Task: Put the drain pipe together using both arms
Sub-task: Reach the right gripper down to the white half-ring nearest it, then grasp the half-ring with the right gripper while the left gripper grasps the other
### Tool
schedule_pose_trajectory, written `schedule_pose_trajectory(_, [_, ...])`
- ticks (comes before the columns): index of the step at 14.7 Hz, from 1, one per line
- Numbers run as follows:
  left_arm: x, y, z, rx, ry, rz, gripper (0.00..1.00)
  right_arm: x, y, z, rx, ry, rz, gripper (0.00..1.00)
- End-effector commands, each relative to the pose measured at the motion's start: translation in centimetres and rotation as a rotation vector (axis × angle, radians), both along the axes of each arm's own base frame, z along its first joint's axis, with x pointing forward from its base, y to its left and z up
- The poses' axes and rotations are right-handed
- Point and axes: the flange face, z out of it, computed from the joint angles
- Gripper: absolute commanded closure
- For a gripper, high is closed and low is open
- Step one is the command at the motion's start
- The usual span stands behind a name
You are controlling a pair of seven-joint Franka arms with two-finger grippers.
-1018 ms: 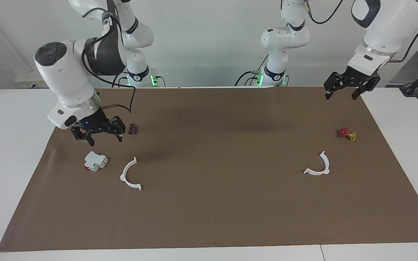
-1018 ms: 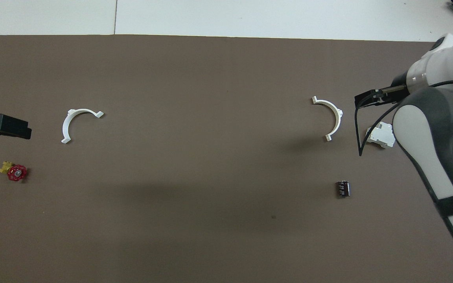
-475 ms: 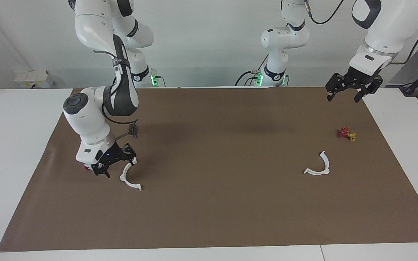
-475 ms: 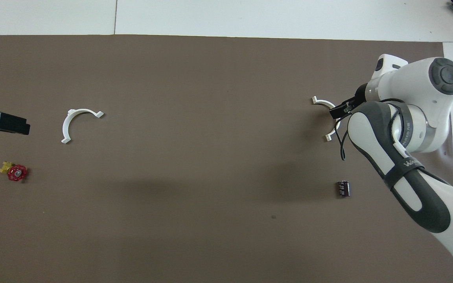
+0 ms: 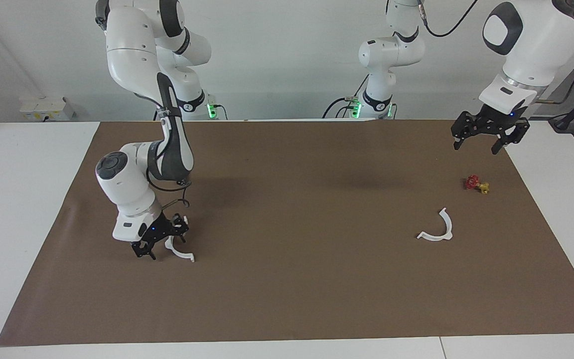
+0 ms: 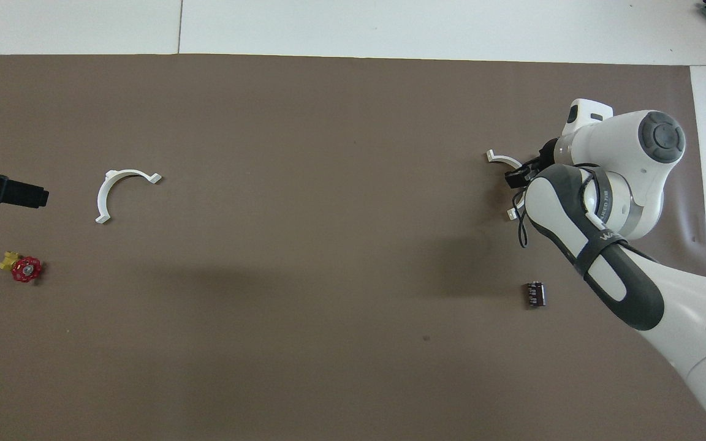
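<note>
The drain pipe lies as two separate white half-ring arcs on the brown mat. One arc [image 5: 183,256] lies toward the right arm's end; in the overhead view only its end tabs [image 6: 500,158] show. My right gripper [image 5: 163,244] is open and low over this arc, one finger on each side of its middle. The arm hides most of the gripper in the overhead view. The other arc [image 5: 439,230] [image 6: 117,184] lies toward the left arm's end. My left gripper [image 5: 476,147] [image 6: 28,196] is open and empty, up in the air over the mat's edge.
A small red and yellow valve [image 5: 475,184] [image 6: 24,268] lies nearer the robots than the left-end arc. A small dark cylinder [image 6: 535,293] lies nearer the robots than the right-end arc. The right arm hides the white blocky part. The brown mat [image 5: 297,224] covers the table.
My right arm has come down, from above the white blocky part to low over the arc, fingers astride it. My left gripper has shifted slightly.
</note>
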Motion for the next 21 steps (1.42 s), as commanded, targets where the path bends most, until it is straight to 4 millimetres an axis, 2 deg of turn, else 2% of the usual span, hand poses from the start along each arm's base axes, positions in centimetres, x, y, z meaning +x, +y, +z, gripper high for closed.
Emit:
schedule_pose_trajectory(1, [1.5, 0.7, -2.2, -0.01, -0.021, -0.043, 0.01, -0.6, -0.2, -0.2, 0.017, 0.0, 0.014, 0.14])
schedule_pose_trajectory(4, [3.3, 0.8, -5.1, -0.013, -0.021, -0.051, 0.01, -0.7, -0.2, 0.1, 0.018, 0.008, 0.011, 0.27])
schedule_pose_trajectory(7, [4.8, 1.0, -7.9, -0.012, -0.017, -0.103, 0.01, -0.7, -0.1, 0.1, 0.02, 0.011, 0.004, 0.33])
schedule_pose_trajectory(8, [5.2, 1.1, -8.6, -0.011, -0.019, -0.112, 0.01, -0.6, -0.1, 0.2, 0.019, 0.009, 0.005, 0.43])
schedule_pose_trajectory(9, [5.6, 1.2, -9.6, -0.012, -0.021, -0.118, 0.01, -0.6, -0.1, 0.2, 0.019, 0.009, 0.005, 0.68])
schedule_pose_trajectory(10, [5.7, 1.2, -10.1, -0.011, -0.028, -0.118, 0.02, -0.6, 0.1, 0.2, 0.02, 0.009, 0.005, 1.0])
schedule_pose_trajectory(14, [5.5, 1.2, -13.1, -0.007, -0.032, -0.154, 0.02, -0.4, 0.4, 0.8, 0.028, 0.019, -0.025, 1.0])
schedule_pose_trajectory(18, [5.5, 1.2, -15.6, -0.004, -0.056, -0.159, 0.02, 0.1, 1.0, 3.1, 0.04, 0.038, -0.03, 1.0])
schedule_pose_trajectory(20, [5.8, 1.2, -17.3, -0.007, -0.045, -0.16, 0.02, 0.1, 1.8, 4.4, 0.052, 0.058, -0.051, 1.0])
schedule_pose_trajectory(21, [6.0, 1.2, -17.5, -0.006, -0.051, -0.163, 0.02, -0.2, 3.1, 5.1, 0.058, 0.073, -0.073, 1.0])
